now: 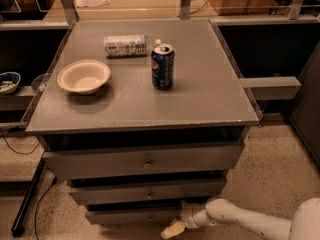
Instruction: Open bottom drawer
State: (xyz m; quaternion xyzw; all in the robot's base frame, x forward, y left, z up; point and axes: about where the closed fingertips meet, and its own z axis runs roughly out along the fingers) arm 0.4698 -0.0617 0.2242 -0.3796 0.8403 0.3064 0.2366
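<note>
View of a grey cabinet with three drawers, seen from the front and above. A white arm (240, 220) enters from the lower right corner and reaches leftward, low and nearly level with the speckled floor (272, 176). Its bend lies below the cabinet's right half. The hand (172, 230), pale yellow at its tip, sits at the lower edge of the bottom drawer (125, 217), just right of the drawer's middle. The hand is open. Whether it touches the drawer front cannot be told; it shows nothing in its hold.

The bottom drawer is the lowest and slimmest of the three fronts, directly under the middle drawer (145, 191) and the tall top drawer (140, 162). Its long axis runs left to right across the view, and its front panel faces the camera. It appears closed.

On the counter (210, 96) stand a cream bowl (83, 76) at the left and an upright blue drinks can (163, 66) near the centre. A labelled bottle (125, 45) lies on its side behind them, its white cap pointing right toward the can. Print shows on the can and on the bottle label, but none of it can be read.
</note>
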